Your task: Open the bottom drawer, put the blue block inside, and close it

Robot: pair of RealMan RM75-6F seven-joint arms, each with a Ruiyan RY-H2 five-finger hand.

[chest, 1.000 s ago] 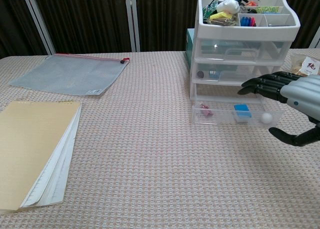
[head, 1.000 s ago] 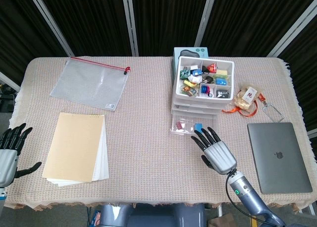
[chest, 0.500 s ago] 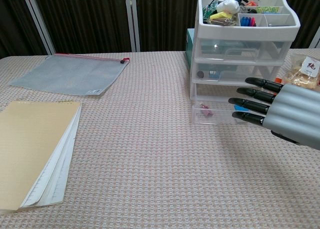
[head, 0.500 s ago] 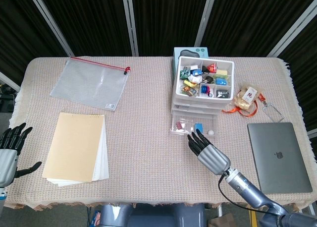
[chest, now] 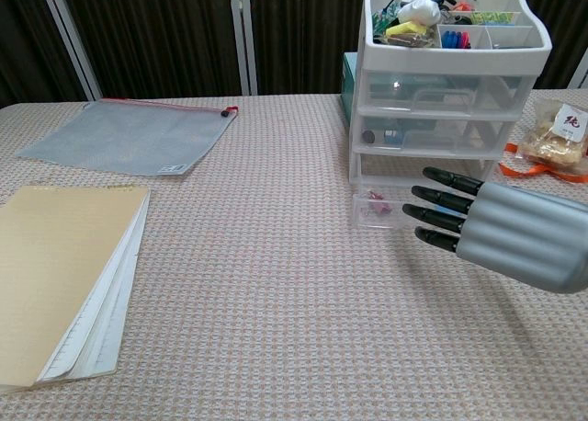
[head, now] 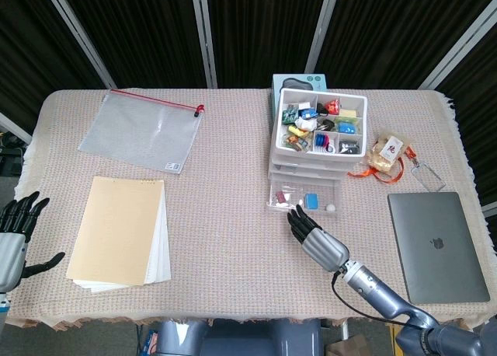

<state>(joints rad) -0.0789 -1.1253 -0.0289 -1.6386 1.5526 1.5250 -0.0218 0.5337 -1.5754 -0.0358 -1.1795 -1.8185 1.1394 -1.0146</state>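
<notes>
Head view: small blue block (head: 311, 199) lies in the pulled-out clear plastic bottom drawer (head: 304, 198), as the right hand (head: 315, 239), fingers straight and holding nothing, sits just near its front, best pressed squarely to shut it; left hand (head: 13, 239) idle, spread.

drawer unit (head: 317, 142): 1 | blue block (head: 311, 200): 1 | laptop (head: 437, 246): 1 | notepad (head: 120, 232): 1 | zip pouch (head: 140, 130): 1 | hands: 2

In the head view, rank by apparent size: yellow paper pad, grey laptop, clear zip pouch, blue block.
1. Yellow paper pad, grey laptop and clear zip pouch with red zipper look too alike to rank.
2. Blue block, clearly smallest.
</notes>
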